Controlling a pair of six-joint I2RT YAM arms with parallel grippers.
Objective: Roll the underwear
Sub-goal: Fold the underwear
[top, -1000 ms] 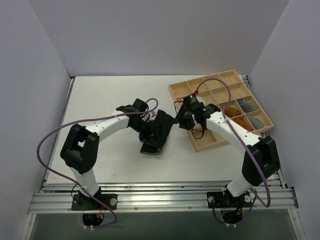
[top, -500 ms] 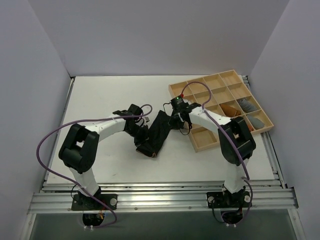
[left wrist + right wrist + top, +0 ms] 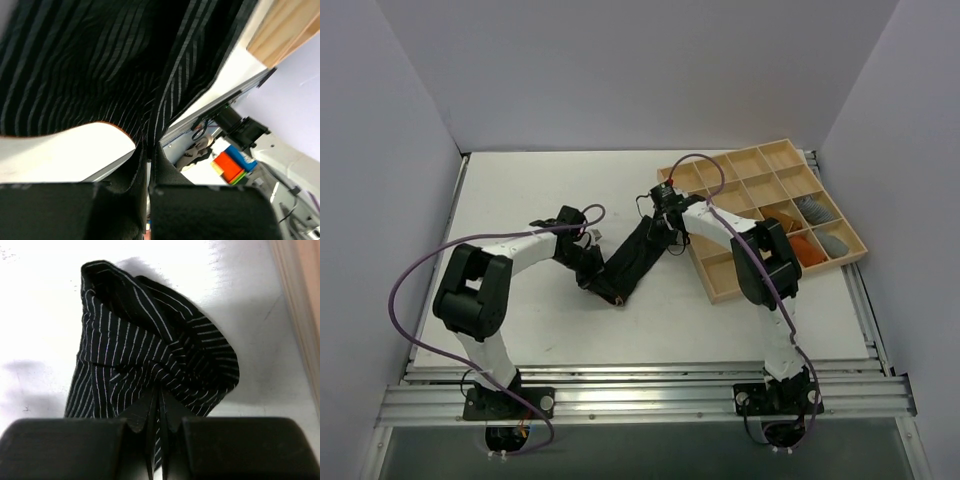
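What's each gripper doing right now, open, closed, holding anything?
Left gripper: closed, pinching the soft black pinstriped underwear.
Right gripper: closed, pinching the same underwear.

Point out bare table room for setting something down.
Bare table far left, between back wall and left arm, and along the near edge. Crowded: the middle, where left hand and right hand pinch the underwear, and the tray beside it.
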